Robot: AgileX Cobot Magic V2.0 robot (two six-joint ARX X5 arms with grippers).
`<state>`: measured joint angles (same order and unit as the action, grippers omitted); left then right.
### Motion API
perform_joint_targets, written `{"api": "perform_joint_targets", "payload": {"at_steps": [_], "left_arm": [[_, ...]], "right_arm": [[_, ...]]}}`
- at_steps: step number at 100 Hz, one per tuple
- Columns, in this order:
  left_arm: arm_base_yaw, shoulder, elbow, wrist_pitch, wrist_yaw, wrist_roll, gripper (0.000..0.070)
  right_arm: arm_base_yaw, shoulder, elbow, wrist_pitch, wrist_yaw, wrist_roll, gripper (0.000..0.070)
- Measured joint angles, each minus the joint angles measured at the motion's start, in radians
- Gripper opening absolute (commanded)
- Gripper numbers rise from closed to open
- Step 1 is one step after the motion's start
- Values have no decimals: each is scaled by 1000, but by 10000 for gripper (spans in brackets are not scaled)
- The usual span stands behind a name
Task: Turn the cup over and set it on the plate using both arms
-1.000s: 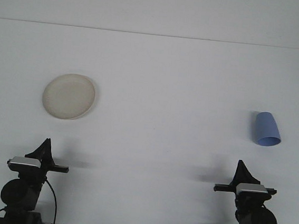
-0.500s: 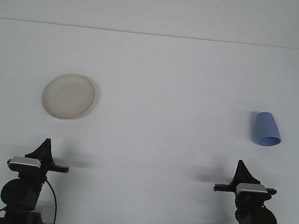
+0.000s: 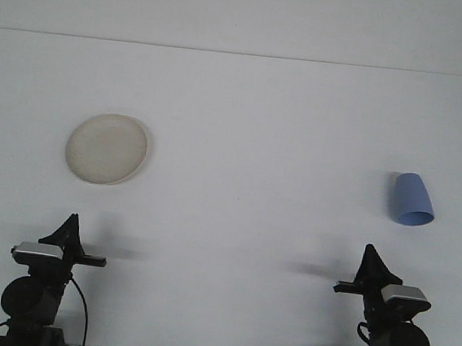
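Down at the near edge the left gripper [image 3: 69, 227] and right gripper [image 3: 370, 260] sit low, both well short of anything; I cannot tell how either is set. Farther out on the white table [image 3: 258, 143], the blue cup [image 3: 412, 199] rests on its side at right, the cream plate [image 3: 106, 148] well apart at left.

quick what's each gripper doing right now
Left gripper: holding nothing; open or closed cannot be told.
Right gripper: holding nothing; open or closed cannot be told.
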<state>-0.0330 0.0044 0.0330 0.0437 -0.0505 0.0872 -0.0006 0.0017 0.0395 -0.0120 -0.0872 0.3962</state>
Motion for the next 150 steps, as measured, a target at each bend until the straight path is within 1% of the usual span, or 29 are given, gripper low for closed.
{"api": "perform_joint_targets", "payload": {"at_steps": [9, 12, 14, 18, 25, 27, 29, 38, 54, 61, 67, 81, 91, 104, 113, 125, 134, 150], "left_arm": [[0, 0, 0, 0, 0, 0, 15], [0, 0, 0, 0, 0, 0, 15], [0, 0, 0, 0, 0, 0, 15], [0, 0, 0, 0, 0, 0, 15], [0, 0, 0, 0, 0, 0, 15], [0, 0, 0, 0, 0, 0, 15], [0, 0, 0, 0, 0, 0, 15], [0, 0, 0, 0, 0, 0, 15], [0, 0, 0, 0, 0, 0, 15], [0, 0, 0, 0, 0, 0, 15], [0, 0, 0, 0, 0, 0, 15], [0, 0, 0, 0, 0, 0, 15], [0, 0, 0, 0, 0, 0, 15], [0, 0, 0, 0, 0, 0, 15], [0, 0, 0, 0, 0, 0, 15], [0, 0, 0, 0, 0, 0, 15], [0, 0, 0, 0, 0, 0, 15], [0, 0, 0, 0, 0, 0, 15]], "right_arm": [[0, 25, 92, -38, 61, 40, 6], [0, 42, 136, -48, 72, 43, 21], [0, 56, 169, -58, 76, 42, 48], [0, 87, 235, -81, 81, 34, 151], [0, 156, 351, -135, 84, -5, 392], [0, 180, 385, -156, 85, -19, 436], [0, 205, 415, -177, 85, -35, 456], [0, 319, 540, -289, 101, -117, 458], [0, 489, 701, -448, 212, -280, 458], [-7, 543, 731, -472, 261, -341, 458], [-25, 581, 734, -493, 290, -376, 458], [-111, 677, 734, -539, 298, -436, 457], [-196, 752, 730, -512, 285, -457, 457], [-293, 860, 729, -472, 231, -471, 456], [-332, 953, 729, -446, 208, -486, 456], [-365, 1057, 727, -399, 177, -527, 454], [-398, 1122, 727, -341, 132, -554, 452], [-467, 1210, 726, -201, 51, -573, 447]]}}
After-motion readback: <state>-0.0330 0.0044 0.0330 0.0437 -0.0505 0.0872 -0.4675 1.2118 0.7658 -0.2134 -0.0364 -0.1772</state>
